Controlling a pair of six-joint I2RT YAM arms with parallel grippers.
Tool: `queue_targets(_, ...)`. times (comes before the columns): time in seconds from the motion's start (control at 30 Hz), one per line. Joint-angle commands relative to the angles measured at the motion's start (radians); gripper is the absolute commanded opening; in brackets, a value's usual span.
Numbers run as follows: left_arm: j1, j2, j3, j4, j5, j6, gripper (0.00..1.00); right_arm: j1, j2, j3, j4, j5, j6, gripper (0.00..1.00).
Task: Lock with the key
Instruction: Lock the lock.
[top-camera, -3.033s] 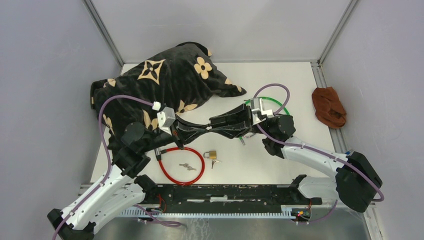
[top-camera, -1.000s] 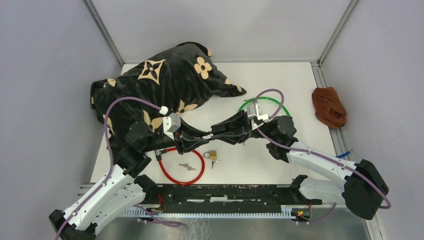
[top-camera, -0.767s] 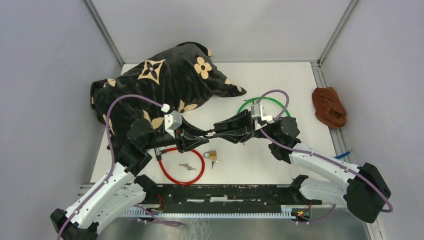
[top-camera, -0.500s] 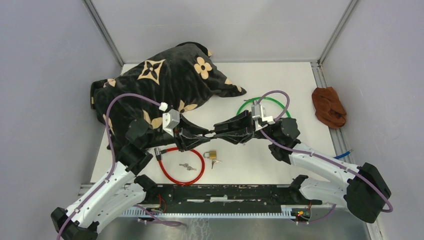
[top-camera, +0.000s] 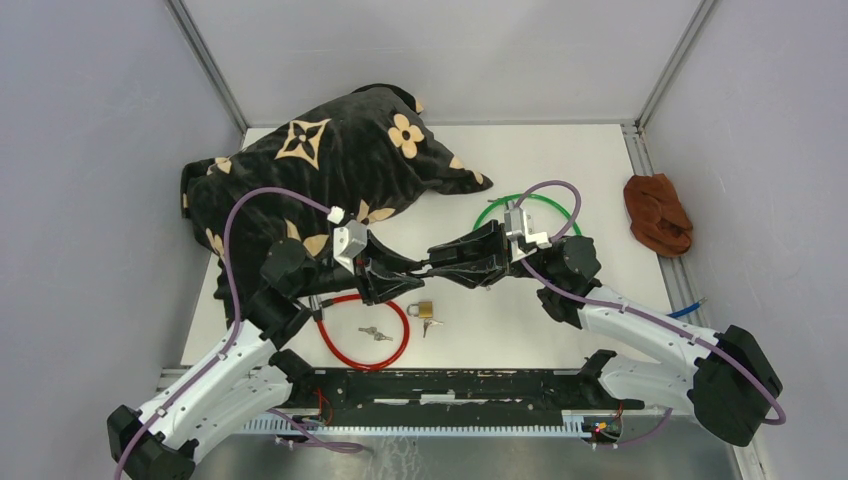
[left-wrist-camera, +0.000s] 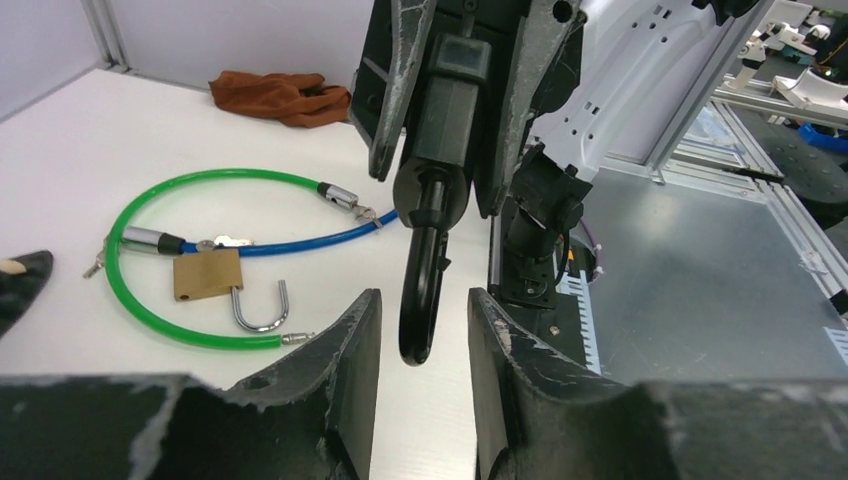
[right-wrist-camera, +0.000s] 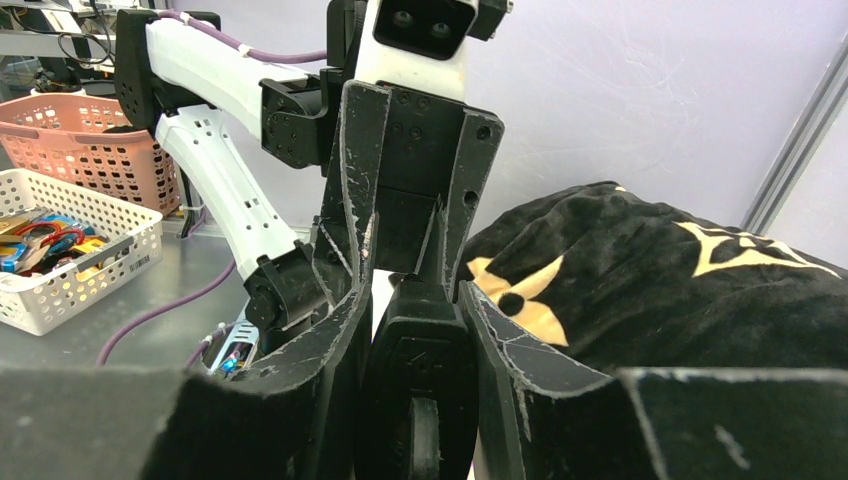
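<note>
Your right claw (right-wrist-camera: 415, 295) clamps the black lock (left-wrist-camera: 443, 110) above mid-table. Your left claw (left-wrist-camera: 425, 300) stands open, fingers (left-wrist-camera: 350, 345) flanking the shackle (left-wrist-camera: 422, 290), clear of it. The keys (top-camera: 376, 333) lie at the lock's 7 o'clock, inside the red cable loop (top-camera: 365, 367).

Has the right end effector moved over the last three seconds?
Yes. The right end effector, gripping the black lock, has shifted slightly toward the near edge, uncovering more of the green cable loop behind it.

Black pillow (top-camera: 320, 160) with beige flowers, red cable (top-camera: 362, 368), green cable (left-wrist-camera: 215, 175), brass padlock (top-camera: 424, 307), rust-brown cloth (top-camera: 657, 213).
</note>
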Motion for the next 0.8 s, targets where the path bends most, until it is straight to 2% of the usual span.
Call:
queue_targets(0.0,-0.015,-0.001,0.016,0.074,-0.017,-0.042,0.4,-0.003,-0.027,0.015,0.106,0.038,0.006,0.0)
queue_targets(0.1,-0.016,0.002,0.028,0.076,-0.027,-0.041,0.4,-0.003,-0.023,0.015,0.107,0.038,0.005,0.0)
queue_targets(0.17,-0.017,0.002,0.032,0.08,-0.038,-0.048,0.36,-0.003,-0.021,0.015,0.111,0.038,0.007,0.0)
queue_targets(0.2,-0.016,0.004,0.033,0.084,-0.034,-0.047,0.31,-0.003,-0.019,0.013,0.114,0.038,0.009,0.0)
queue_targets(0.3,-0.016,0.001,0.033,0.071,-0.041,-0.028,0.03,-0.003,-0.022,0.01,0.117,0.037,0.011,0.0)
queue_targets(0.4,-0.017,-0.008,0.034,0.054,-0.065,-0.007,0.02,-0.003,-0.028,0.013,0.089,0.033,-0.003,0.0)
queue_targets(0.47,-0.016,-0.02,0.037,0.045,-0.073,0.009,0.02,-0.004,-0.027,0.044,-0.021,0.006,-0.036,0.0)
queue_targets(0.5,-0.017,-0.026,0.042,0.031,-0.082,0.026,0.02,-0.005,-0.028,0.064,-0.09,-0.017,-0.07,0.07)
queue_targets(0.63,-0.017,-0.048,0.071,-0.093,-0.127,0.132,0.02,-0.015,-0.048,0.12,-0.396,-0.072,-0.209,0.56)
queue_targets(0.67,-0.017,-0.051,0.074,-0.118,-0.147,0.149,0.02,-0.017,-0.055,0.133,-0.472,-0.067,-0.247,0.63)
queue_targets(0.7,-0.016,-0.057,0.076,-0.139,-0.153,0.161,0.02,-0.02,-0.061,0.145,-0.539,-0.066,-0.277,0.76)
queue_targets(0.73,-0.017,-0.062,0.071,-0.148,-0.151,0.172,0.02,-0.021,-0.066,0.154,-0.587,-0.063,-0.313,0.94)
queue_targets(0.77,-0.017,-0.069,0.066,-0.149,-0.144,0.176,0.02,-0.023,-0.073,0.159,-0.632,-0.06,-0.336,0.98)
